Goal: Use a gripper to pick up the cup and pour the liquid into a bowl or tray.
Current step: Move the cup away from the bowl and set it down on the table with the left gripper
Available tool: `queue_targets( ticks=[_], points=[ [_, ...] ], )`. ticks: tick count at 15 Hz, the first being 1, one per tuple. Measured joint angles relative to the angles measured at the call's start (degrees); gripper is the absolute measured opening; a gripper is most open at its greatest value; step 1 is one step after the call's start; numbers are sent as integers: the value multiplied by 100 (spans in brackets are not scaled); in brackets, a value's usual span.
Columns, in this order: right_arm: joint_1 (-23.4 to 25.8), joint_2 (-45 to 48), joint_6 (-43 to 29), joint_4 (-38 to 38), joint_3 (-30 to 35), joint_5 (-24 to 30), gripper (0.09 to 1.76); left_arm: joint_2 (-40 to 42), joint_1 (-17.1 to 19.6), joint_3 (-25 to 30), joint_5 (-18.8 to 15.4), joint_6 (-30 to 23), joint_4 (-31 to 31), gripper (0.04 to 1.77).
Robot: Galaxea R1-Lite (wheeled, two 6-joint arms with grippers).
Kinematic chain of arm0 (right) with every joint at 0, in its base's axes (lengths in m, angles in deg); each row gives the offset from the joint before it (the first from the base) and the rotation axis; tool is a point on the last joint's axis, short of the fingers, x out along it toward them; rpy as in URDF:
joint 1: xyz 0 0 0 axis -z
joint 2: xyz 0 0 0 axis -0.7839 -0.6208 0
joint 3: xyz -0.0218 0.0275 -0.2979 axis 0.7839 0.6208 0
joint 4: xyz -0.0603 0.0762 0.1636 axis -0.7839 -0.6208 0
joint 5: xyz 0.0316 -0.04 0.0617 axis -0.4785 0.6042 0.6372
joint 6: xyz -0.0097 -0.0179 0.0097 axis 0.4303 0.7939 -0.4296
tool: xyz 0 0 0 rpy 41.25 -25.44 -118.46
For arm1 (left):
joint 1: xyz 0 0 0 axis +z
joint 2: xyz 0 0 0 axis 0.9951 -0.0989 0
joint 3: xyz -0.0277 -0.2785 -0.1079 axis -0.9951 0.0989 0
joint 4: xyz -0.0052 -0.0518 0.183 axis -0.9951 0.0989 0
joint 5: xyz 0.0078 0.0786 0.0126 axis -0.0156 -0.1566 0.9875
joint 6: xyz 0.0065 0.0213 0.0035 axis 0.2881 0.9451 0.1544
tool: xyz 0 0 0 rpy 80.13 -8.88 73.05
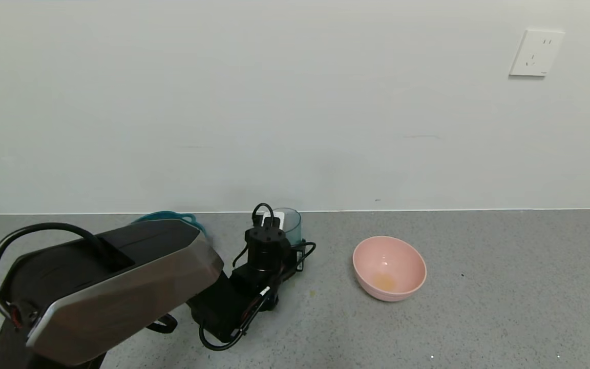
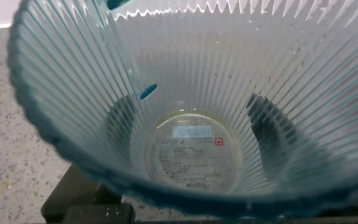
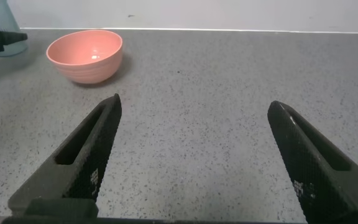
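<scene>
The cup [image 1: 291, 224] sits low center in the head view, just behind the left gripper [image 1: 274, 228], whose fingers are clamped tight on it; the left wrist view looks straight into its ribbed, see-through inside with no juice pooled at the bottom. The teal tray [image 1: 164, 217] peeks out behind the left arm, left of the cup. The pink bowl [image 1: 389, 267] is on the grey table [image 1: 505, 287] to the right with an orange smear inside, and the right gripper [image 3: 191, 155] hangs over bare table, fingers spread wide.

Cup [image 1: 291, 224] near the wall, tray [image 1: 164, 217] to its left, bowl [image 1: 388, 267] to its right.
</scene>
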Motion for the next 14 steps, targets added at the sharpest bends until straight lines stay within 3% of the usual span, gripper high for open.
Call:
queue_targets(
  ticks=[14],
  points=[
    [-2, 0, 0, 0, 0, 0, 171, -223, -56, 90, 54, -232, -299, 130]
  ],
)
